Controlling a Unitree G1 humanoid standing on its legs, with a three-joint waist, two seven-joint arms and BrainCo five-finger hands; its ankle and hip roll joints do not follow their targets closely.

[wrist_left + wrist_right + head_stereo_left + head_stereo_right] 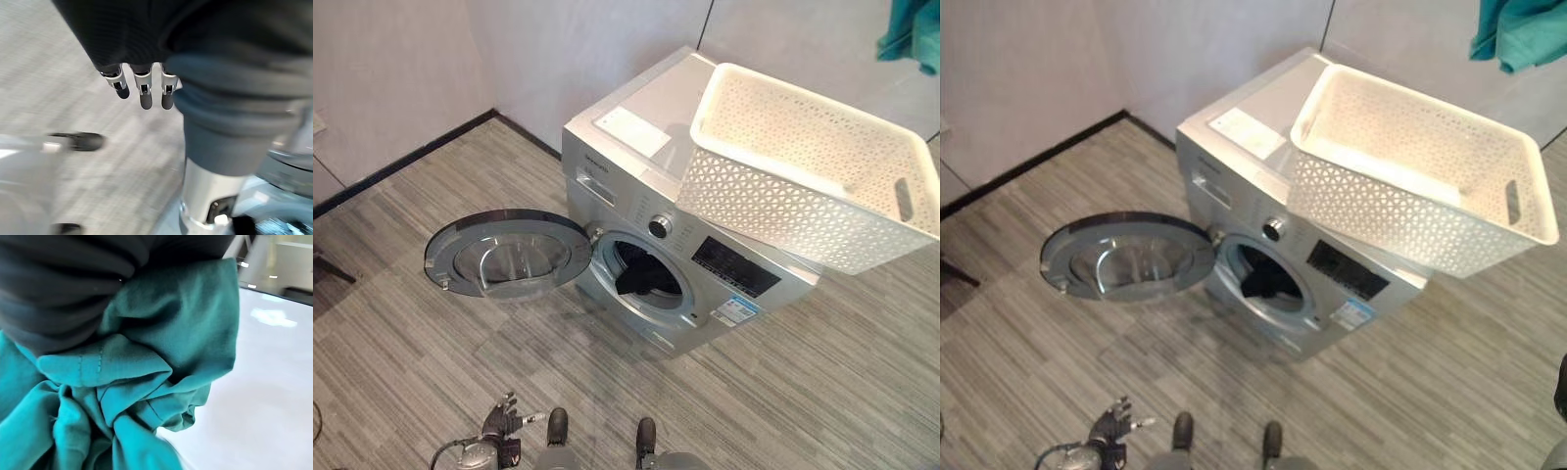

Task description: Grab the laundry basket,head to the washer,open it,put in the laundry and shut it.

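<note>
The white laundry basket [808, 166] sits on top of the washer [1263, 186], whose door [504, 255] hangs wide open with dark laundry [646, 279] in the drum. Teal cloth [122, 396] bunches against my right hand [63, 289], which grips it. My left hand [142, 85] hangs low before the washer, fingers straight, holding nothing.

Bright, even room light — left wrist view motion-blurred.

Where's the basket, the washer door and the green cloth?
basket [783, 166], left eye view, front lattice wall.
washer door [509, 253], left eye view, glass middle.
green cloth [146, 362], right wrist view, bunched folds.
</note>
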